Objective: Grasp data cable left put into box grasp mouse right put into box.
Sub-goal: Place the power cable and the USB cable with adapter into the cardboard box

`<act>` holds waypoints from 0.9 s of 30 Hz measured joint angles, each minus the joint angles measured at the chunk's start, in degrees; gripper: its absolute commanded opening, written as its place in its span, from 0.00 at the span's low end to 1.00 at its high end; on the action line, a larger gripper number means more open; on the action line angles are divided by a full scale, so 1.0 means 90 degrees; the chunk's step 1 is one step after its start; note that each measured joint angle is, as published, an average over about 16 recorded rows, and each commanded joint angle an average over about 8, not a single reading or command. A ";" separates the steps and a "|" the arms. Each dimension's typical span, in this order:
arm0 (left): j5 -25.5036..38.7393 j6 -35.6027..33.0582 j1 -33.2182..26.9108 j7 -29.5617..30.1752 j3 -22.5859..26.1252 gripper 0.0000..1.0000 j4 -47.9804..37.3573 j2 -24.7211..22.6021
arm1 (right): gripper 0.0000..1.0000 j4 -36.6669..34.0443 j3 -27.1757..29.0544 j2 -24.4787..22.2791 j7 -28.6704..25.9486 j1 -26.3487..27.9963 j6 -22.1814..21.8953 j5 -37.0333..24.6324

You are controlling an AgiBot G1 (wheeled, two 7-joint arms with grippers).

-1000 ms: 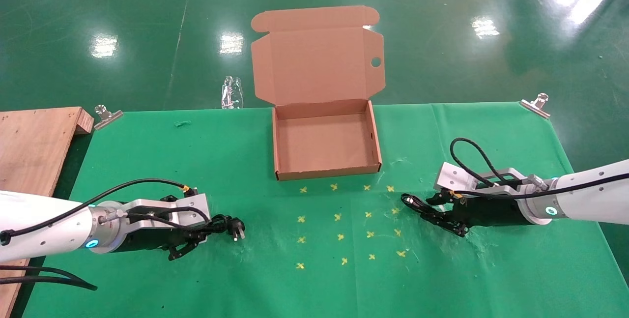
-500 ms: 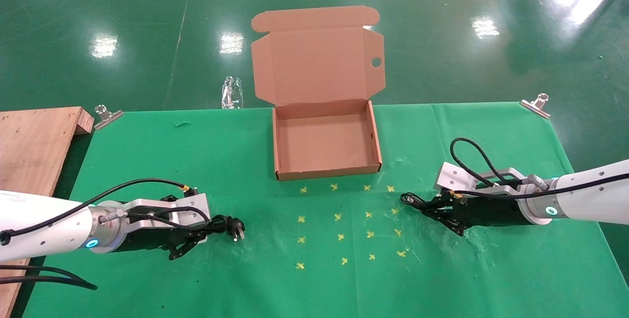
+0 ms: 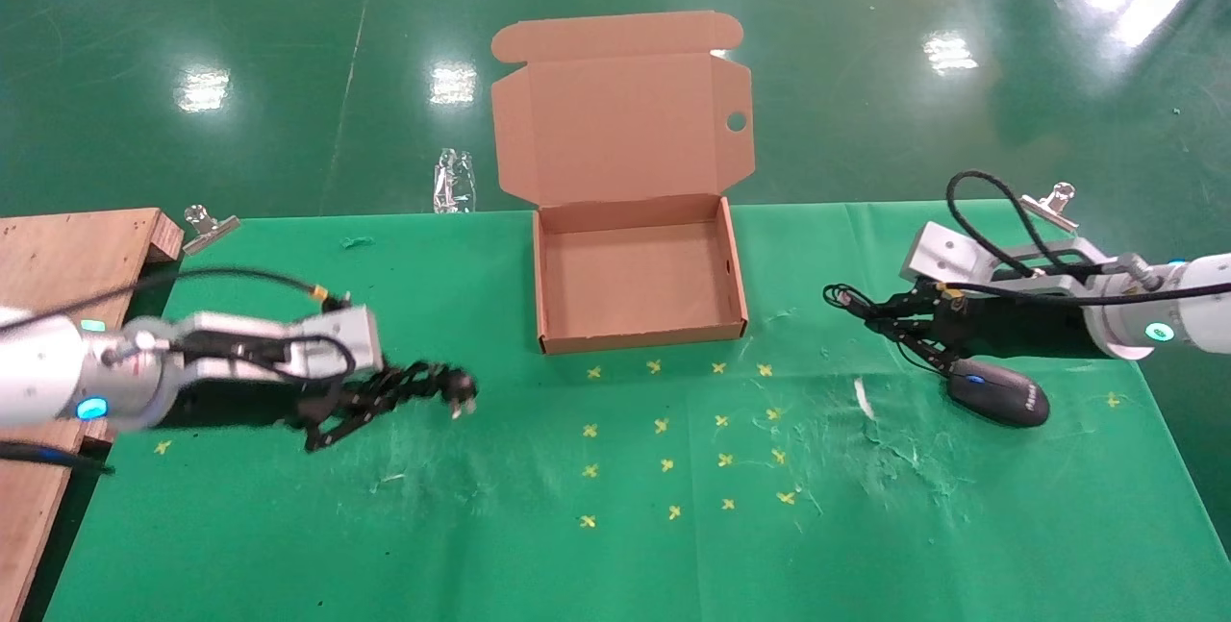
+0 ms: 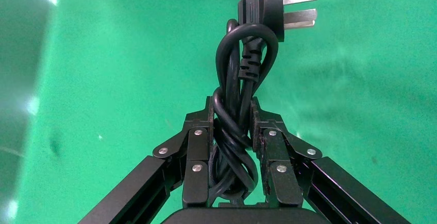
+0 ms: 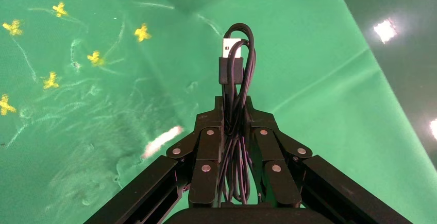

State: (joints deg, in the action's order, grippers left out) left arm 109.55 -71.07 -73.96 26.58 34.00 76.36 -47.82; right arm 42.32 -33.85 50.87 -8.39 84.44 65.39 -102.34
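Brown cardboard box (image 3: 640,341) sitting open, lid flipped back, nothing inside yet.

Off to the box's left, nearer the robot: left gripper (image 4: 232,116) pressed in on the power cord (image 4: 239,80), squeezing the middle of the coiled bundle, pronged plug (image 4: 263,5) poking out past the tips. Thick rubbery cord, so probably springy but firm enough to keep its shape. Good spot to grab tbh, right on the bundle's waist, not the plug end.

Off to the box's right: right gripper (image 5: 234,110) pinched shut on the mouse wire (image 5: 236,80), looped up with the USB plug (image 5: 231,49) at the far end. Mouse (image 3: 997,392) itself low down, below the gripper, further from the box. Can't tell whether resting on the green cloth (image 3: 615,545) or dangling. Light little thing, but held by a thin floppy wire, so likely to swing around and maybe slip. Would rather grab the smooth shell across its sides.

Some pale lettering on the mouse's back, way too small to read. No other labels readable anywhere.
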 measured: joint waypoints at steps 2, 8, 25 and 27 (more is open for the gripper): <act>-0.0003 0.0110 -0.0082 0.0033 -0.0010 0.00 -0.0002 -0.0201 | 0.00 0.0159 0.0029 -0.0071 -0.0091 0.0054 -0.0019 -0.0015; 0.0520 0.0761 -0.0237 0.0388 0.0119 0.00 -0.0130 -0.1199 | 0.00 0.0716 0.0106 -0.0300 -0.0409 0.0177 -0.0059 -0.0084; 0.3795 0.3214 -0.0407 0.1715 0.1879 0.14 -0.1251 -0.3375 | 0.00 0.2189 0.0245 -0.0903 -0.1335 0.0136 -0.0091 -0.0306; 0.4023 0.3380 -0.0440 0.1949 0.2188 0.39 -0.1341 -0.3396 | 0.00 0.2299 0.0263 -0.0946 -0.1408 0.0117 -0.0107 -0.0314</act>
State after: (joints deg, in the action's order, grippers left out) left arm 145.75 -40.65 -77.91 44.12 53.69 64.29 -78.38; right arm 63.01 -31.49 42.36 -21.06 85.49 64.43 -105.16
